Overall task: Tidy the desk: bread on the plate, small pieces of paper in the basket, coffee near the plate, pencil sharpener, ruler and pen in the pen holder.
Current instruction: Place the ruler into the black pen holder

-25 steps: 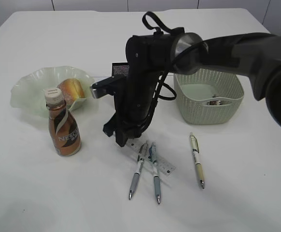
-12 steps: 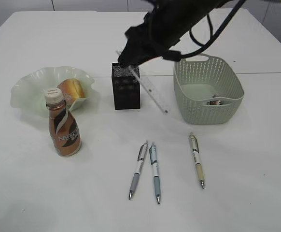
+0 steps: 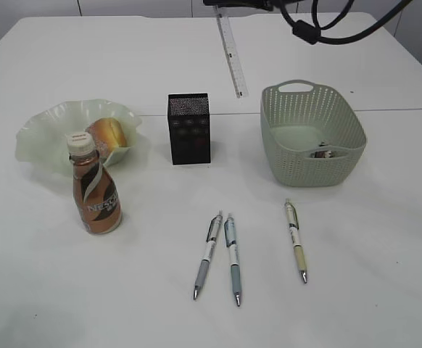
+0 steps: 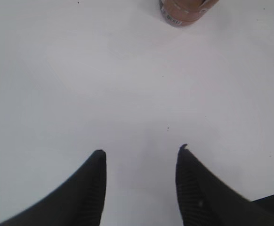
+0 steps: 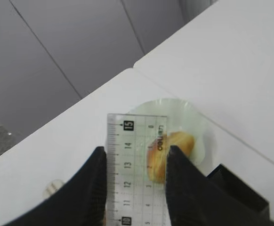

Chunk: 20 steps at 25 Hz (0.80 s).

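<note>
Since a second ago the right arm has risen from low over the pens to the top edge of the exterior view, taking the ruler [image 3: 231, 52] off the desk [image 3: 370, 290]; the ruler now hangs in the air, above and behind the pen holder [image 3: 189, 129].

Nearest the camera, three pens lie on the desk: a pair [image 3: 220, 255] almost side by side and a third [image 3: 295, 240] apart to the right. The left end effector [image 4: 141, 186] hovers over bare desk with its jaws spread moderately wide and nothing between them; the coffee [image 4: 186, 10] is just at the far edge of its wrist view. In the exterior view the coffee stands upright just in front of the plate [image 3: 40, 138], and the bread [image 3: 108, 133] already sits on the plate. The basket [image 3: 312, 134] is to the right of the holder, with a small item inside that I cannot identify.

Farthest up, the right end effector [image 5: 134, 162] grips the ruler between its jaws by its two long edges, the end with the highest marks sticking out beyond the fingertips.

By my judgement the ruler is light, thin, stiff clear plastic and smooth, so it may slip or swivel in an edge grip. Holding it near one end suits dropping the free end into the holder's narrow mouth. The pens look light, round and prone to roll; mid-barrel seems the best hold.
</note>
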Tool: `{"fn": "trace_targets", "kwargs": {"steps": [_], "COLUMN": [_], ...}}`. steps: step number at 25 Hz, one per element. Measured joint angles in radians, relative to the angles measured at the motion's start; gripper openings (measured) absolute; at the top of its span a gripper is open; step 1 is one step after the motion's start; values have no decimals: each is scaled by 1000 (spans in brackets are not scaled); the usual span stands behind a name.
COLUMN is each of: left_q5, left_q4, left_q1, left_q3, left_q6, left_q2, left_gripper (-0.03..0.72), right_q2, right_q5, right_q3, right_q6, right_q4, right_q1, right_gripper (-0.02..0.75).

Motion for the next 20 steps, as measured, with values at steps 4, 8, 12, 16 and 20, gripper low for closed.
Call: {"fn": "trace_targets", "kwargs": {"steps": [4, 8, 12, 16, 20], "left_q5": [0, -2, -3, -4, -6], "left_q4": [0, -1, -1, -1, -1], "left_q1": [0, 0, 0, 0, 0], "left_q3": [0, 0, 0, 0, 0], "left_q6": [0, 0, 0, 0, 0], "left_q2": [0, 0, 0, 0, 0], "left_gripper": [353, 353, 353, 353, 353], "right_q2": [38, 81, 126, 170, 222], "right_q5": [-37, -47, -57, -63, -63], "right_q3": [0, 0, 0, -6, -42], "right_q6": [-195, -380, -479, -521, -544], "right_q4": [95, 224, 347, 470, 494], "right_q1": [0, 0, 0, 0, 0], "right_gripper": [265, 265, 265, 265, 265]}}
